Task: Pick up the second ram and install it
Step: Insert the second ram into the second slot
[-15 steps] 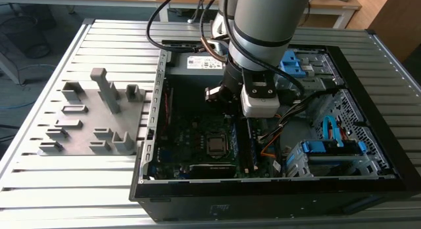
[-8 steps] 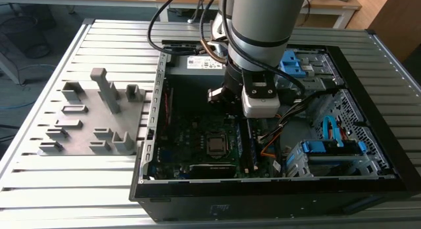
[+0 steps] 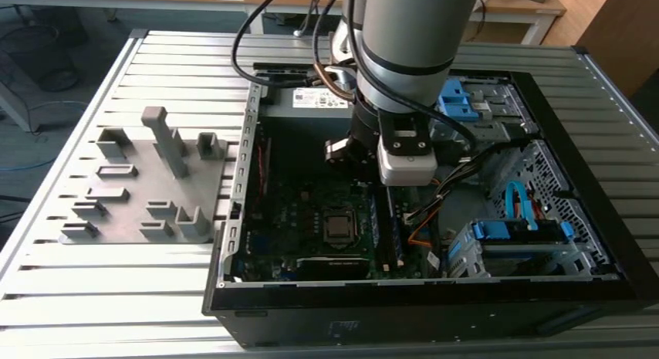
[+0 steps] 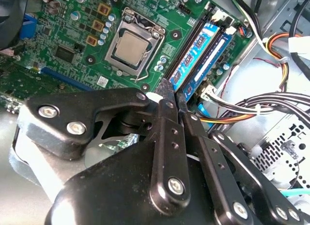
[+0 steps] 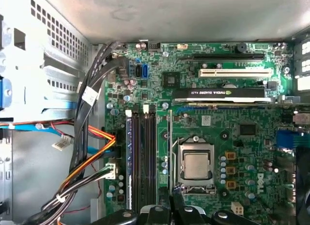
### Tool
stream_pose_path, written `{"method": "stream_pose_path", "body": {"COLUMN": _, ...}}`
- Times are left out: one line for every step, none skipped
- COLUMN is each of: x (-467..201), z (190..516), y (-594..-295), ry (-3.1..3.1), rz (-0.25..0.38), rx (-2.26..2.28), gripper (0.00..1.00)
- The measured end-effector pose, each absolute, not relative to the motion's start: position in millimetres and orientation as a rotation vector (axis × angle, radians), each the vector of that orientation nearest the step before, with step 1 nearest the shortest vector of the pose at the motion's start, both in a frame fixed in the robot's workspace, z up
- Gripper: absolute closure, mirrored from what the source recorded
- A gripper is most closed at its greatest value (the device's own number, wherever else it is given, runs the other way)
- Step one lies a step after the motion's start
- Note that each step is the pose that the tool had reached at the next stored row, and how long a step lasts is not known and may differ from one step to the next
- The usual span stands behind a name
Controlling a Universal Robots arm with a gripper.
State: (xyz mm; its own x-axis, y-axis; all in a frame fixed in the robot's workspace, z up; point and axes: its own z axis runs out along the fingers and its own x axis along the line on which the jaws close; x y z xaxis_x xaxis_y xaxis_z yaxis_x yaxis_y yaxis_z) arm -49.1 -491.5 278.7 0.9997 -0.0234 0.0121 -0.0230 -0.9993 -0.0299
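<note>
Two thin ram sticks with blue labels stand side by side in the motherboard slots (image 4: 196,49) (image 4: 214,54); I cannot tell which one is the second ram. They show as a blue strip (image 3: 396,231) in the exterior view and edge-on (image 5: 129,157) in the first wrist view. My gripper (image 4: 173,91) (image 5: 170,201) hangs inside the open computer case (image 3: 231,220), just over the far end of those slots. Its black fingers (image 4: 164,137) are shut together with nothing between them. In the exterior view the gripper (image 3: 394,191) sits to the left of the white wrist block.
A grey fixture plate with upright blocks (image 3: 144,197) lies at the exterior view's left of the case. The processor socket (image 4: 130,44) (image 5: 196,164) is beside the slots. Orange, black and white cables (image 4: 252,106) (image 5: 92,152) run on the other side. A blue drive cage (image 3: 520,235) fills the near corner.
</note>
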Motion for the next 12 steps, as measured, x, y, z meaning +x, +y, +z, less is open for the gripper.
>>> {"method": "stream_pose_path", "body": {"x": -49, "z": 278, "y": -493, "ry": 0.042, "rz": -0.02, "rx": -3.112, "gripper": 0.86}}
{"method": "stream_pose_path", "body": {"x": -49, "z": 278, "y": -493, "ry": 0.046, "rz": -0.02, "rx": -3.112, "gripper": 0.86}}
{"method": "stream_pose_path", "body": {"x": -48, "z": 278, "y": -494, "ry": 0.048, "rz": -0.02, "rx": -3.113, "gripper": 0.86}}
{"method": "stream_pose_path", "body": {"x": -48, "z": 278, "y": -494, "ry": 0.049, "rz": -0.02, "rx": -3.113, "gripper": 0.86}}
{"method": "stream_pose_path", "body": {"x": -47, "z": 278, "y": -495, "ry": 0.05, "rz": -0.02, "rx": -3.112, "gripper": 0.86}}
{"method": "stream_pose_path", "body": {"x": -45, "z": 277, "y": -495, "ry": 0.051, "rz": -0.02, "rx": -3.112, "gripper": 0.86}}
{"method": "stream_pose_path", "body": {"x": -42, "z": 275, "y": -495, "ry": 0.051, "rz": -0.019, "rx": -3.113, "gripper": 0.86}}
{"method": "stream_pose_path", "body": {"x": -40, "z": 273, "y": -495, "ry": 0.051, "rz": -0.019, "rx": -3.113, "gripper": 0.86}}
{"method": "stream_pose_path", "body": {"x": -39, "z": 272, "y": -495, "ry": 0.051, "rz": -0.019, "rx": -3.113, "gripper": 0.86}}
{"method": "stream_pose_path", "body": {"x": -39, "z": 270, "y": -495, "ry": 0.051, "rz": -0.019, "rx": -3.113, "gripper": 0.86}}
{"method": "stream_pose_path", "body": {"x": -39, "z": 268, "y": -495, "ry": 0.051, "rz": -0.019, "rx": -3.113, "gripper": 0.86}}
{"method": "stream_pose_path", "body": {"x": -39, "z": 266, "y": -495, "ry": 0.051, "rz": -0.019, "rx": -3.113, "gripper": 0.86}}
